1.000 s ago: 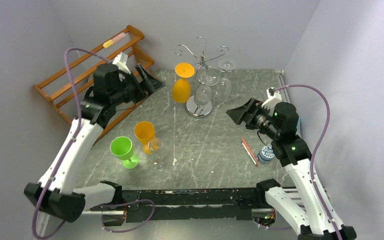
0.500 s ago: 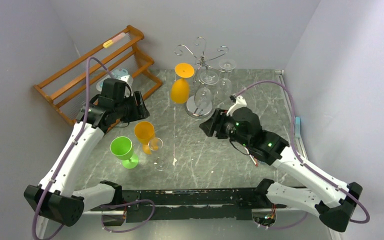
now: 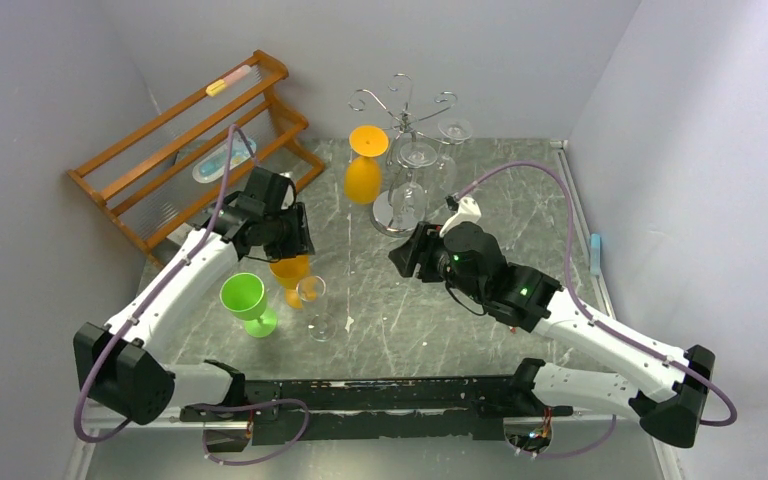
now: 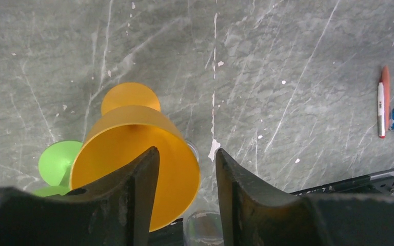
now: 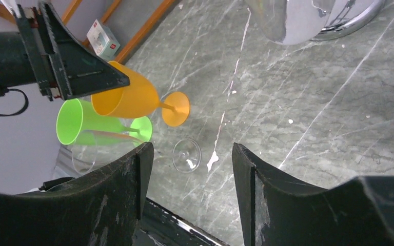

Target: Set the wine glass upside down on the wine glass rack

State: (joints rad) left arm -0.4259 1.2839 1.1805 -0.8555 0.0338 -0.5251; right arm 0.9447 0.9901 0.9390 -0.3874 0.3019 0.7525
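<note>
Left wrist: my left gripper (image 4: 184, 154) has swung in, half-spread jaws narrowing astride the rim of the orange wine glass (image 4: 133, 138), no pinch yet. It stands upright on the table, well apart from the wine glass rack (image 3: 390, 215)

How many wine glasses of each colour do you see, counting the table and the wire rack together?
orange wine glasses: 2
green wine glass: 1
clear wine glasses: 3
Total: 6

Nothing legible shows anywhere. The small white box (image 5: 102, 40) on the left bears a red mark, too small to read.
</note>
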